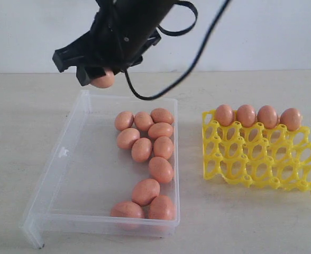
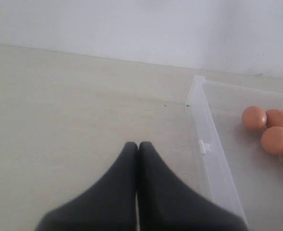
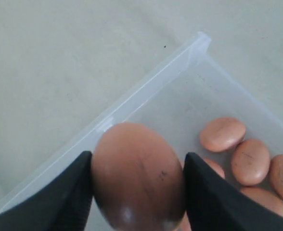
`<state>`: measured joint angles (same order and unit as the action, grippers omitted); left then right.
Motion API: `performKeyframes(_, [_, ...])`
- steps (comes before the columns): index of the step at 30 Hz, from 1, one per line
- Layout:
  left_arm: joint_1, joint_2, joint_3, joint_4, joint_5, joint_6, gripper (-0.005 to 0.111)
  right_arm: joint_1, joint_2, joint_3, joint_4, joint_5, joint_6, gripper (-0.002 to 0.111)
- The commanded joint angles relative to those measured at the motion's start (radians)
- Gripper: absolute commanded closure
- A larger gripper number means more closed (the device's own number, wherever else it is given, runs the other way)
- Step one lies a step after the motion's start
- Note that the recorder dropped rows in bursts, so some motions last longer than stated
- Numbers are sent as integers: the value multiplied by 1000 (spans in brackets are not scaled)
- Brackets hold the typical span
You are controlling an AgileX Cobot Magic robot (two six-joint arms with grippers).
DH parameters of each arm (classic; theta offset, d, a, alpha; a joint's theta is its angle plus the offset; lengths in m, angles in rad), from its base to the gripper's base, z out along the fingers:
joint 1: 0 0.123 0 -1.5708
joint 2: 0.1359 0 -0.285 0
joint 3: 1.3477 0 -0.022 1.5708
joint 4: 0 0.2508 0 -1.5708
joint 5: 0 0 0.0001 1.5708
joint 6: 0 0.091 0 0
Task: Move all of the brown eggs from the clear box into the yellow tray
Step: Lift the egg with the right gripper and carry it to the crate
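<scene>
Okay | my right gripper (image 3: 137, 192) pinched a brown egg (image 3: 136, 168) above clear box (image 1: 87, 174) | yellow tray (image 1: 235, 159) lay well off rightward | left gripper (image 2: 137, 149) pressed together

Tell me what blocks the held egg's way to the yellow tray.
Nothing visible does. The egg in the right pincer hangs above the clear box; the loose eggs lie lower, and the yellow tray has empty cups.

Matte brown eggs (image 1: 142, 149), clear glossy plastic box (image 1: 65, 174), yellow plastic tray (image 1: 261, 159).
</scene>
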<state>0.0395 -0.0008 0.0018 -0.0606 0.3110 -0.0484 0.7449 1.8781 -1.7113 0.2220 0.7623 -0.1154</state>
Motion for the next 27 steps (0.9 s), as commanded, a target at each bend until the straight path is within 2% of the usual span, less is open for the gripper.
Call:
performKeyframes(1, [-3, 1, -2, -2, -8, 0, 111, -24, -292, 435, -24, -489, 7, 107])
performKeyframes(4, [-3, 1, -2, -2, -6, 0, 111, -80, -455, 734, -26, -821, 7, 107])
performKeyframes(7, [-3, 1, -2, -2, -6, 0, 111, -162, -547, 935, -12, -1093, 5, 107])
performKeyframes(11, [-3, 1, -2, -2, -6, 0, 111, -299, -542, 1055, 236, -1368, 5, 107])
performKeyframes(13, [-3, 1, -2, -2, -6, 0, 111, -377, -511, 1048, 422, -1412, 32, 107])
performKeyframes(15, [-3, 1, -2, -2, -6, 0, 111, -459, -467, 1031, 438, -1408, 169, 107])
performKeyframes(17, [-3, 1, -2, -2, -8, 0, 111, -557, -415, 1000, 230, -1337, 416, 109])
performKeyframes(19, [-3, 1, -2, -2, -8, 0, 111, -639, -359, 969, -216, -1323, 760, 109])
performKeyframes(20, [-3, 1, -2, -2, -8, 0, 111, -683, -326, 955, -499, -1379, 983, 109])
performKeyframes(22, [-3, 1, -2, -2, -8, 0, 111, -769, -258, 925, -943, -1638, 1309, 109])
performKeyframes(23, [-3, 1, -2, -2, -8, 0, 111, -801, -216, 903, -1108, -1793, 1389, 109])
performKeyframes(25, [-3, 1, -2, -2, -8, 0, 111, -827, -150, 870, -1285, -1980, 1443, 109])
performKeyframes(27, [-3, 1, -2, -2, -8, 0, 111, -834, -104, 866, -1388, -1983, 1475, 109])
